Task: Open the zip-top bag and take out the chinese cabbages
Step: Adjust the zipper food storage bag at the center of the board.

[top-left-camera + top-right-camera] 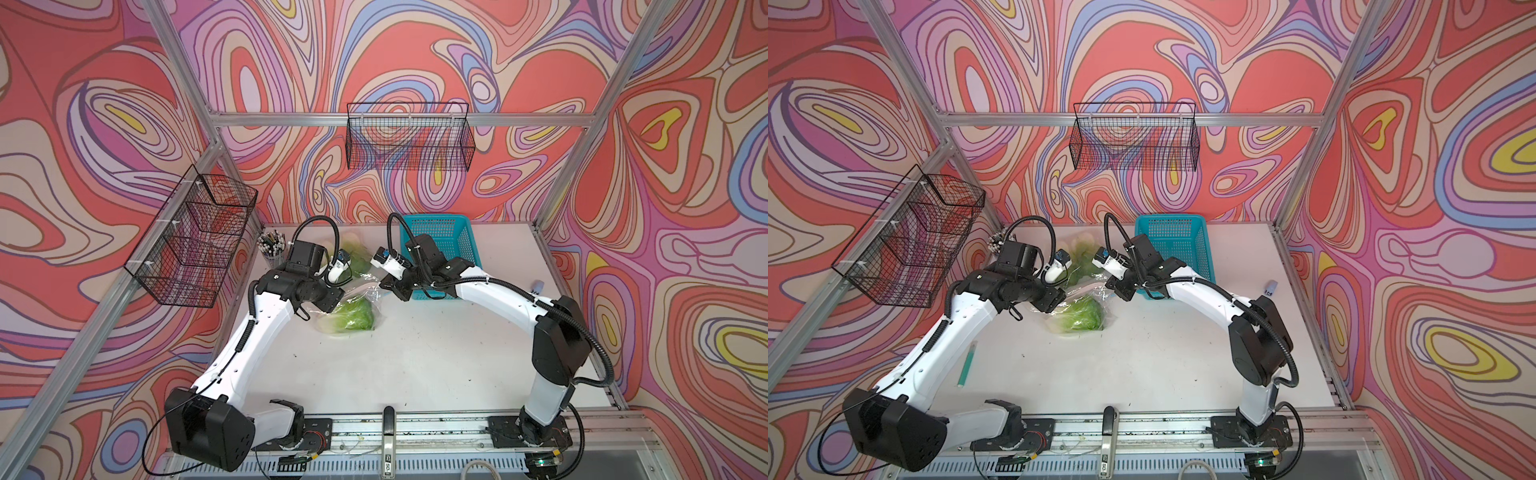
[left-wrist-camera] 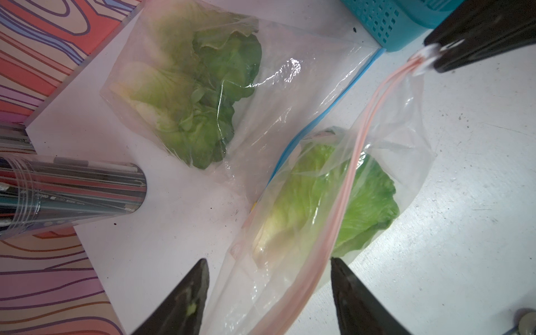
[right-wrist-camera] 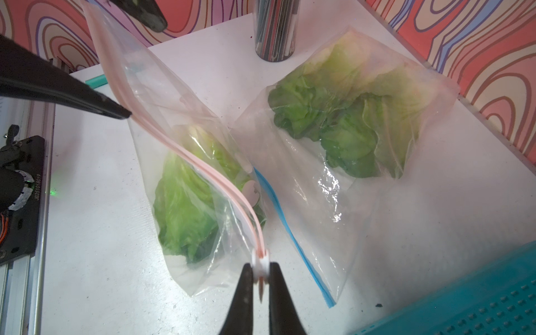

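Both right fingers point(image 3: 243, 293) pinch the zip-top bag point(image 3: 162, 87) by its slider point(image 3: 260, 262), left fingers point(image 2: 185, 298) gape, blue-zipped bag point(image 3: 319, 188) alongside.

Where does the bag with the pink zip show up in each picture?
Top view: pink-zip bag on the table, beside the teal basket.
Top view: same place.
Left wrist: bag just ahead of the open left gripper.
Right wrist: bag, its slider pinched by the right gripper.
Shared landmark: the teal basket.

White table point(image 1: 436, 357) bears bags point(image 2: 290, 95), basket point(image 1: 434, 217), apparently pencil cup point(image 1: 272, 253).
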Robot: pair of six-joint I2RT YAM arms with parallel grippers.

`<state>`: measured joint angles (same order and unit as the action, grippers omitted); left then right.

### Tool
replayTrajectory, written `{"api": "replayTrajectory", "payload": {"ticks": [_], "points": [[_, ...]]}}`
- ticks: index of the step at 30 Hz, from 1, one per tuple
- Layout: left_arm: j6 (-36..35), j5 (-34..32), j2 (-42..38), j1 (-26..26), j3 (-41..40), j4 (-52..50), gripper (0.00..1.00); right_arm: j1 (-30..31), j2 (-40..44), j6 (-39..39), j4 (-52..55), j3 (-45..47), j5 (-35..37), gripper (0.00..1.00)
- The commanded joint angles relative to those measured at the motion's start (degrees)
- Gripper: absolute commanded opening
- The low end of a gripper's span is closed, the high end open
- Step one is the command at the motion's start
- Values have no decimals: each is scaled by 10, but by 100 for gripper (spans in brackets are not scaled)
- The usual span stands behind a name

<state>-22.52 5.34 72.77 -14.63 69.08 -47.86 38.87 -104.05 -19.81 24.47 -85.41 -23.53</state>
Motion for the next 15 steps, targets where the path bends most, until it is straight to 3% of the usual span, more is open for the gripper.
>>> {"api": "replayTrajectory", "payload": {"ticks": [1, 9, 15], "points": [[-17, 10, 2, -3, -10, -15, 64, -5, -12, -5, 5, -12, -8, 0], [-18, -13, 25, -3, -15, 6, 51, -6, -12, -5, 7, -12, -13, 0], [-9, -15, 39, -3, -1, 10, 47, -6, -14, -4, 8, -12, -19, 0]]}}
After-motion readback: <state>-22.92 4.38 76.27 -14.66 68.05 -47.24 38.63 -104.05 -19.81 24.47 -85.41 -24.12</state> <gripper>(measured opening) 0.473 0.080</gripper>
